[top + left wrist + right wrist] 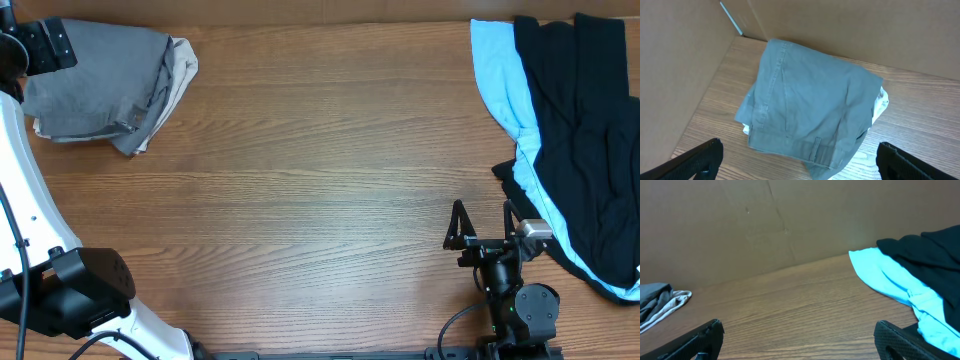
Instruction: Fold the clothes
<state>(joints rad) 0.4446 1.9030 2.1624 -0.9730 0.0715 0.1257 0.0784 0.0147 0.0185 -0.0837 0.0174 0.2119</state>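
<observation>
Hanging wide open, left end effector [799, 147] alone views belt loop [816, 148] on grey shorts [810, 95].

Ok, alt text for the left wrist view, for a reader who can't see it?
Folded grey shorts lie on a wooden table in a corner of cardboard walls, cream fabric peeking out at their right edge. The left gripper shows black fingertips at the bottom corners, wide apart and empty.

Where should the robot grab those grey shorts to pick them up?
Probably the waistband edge of the grey shorts, coming from above with the left gripper: that band is thick, with a belt loop, and lies nearest its open fingers.
</observation>
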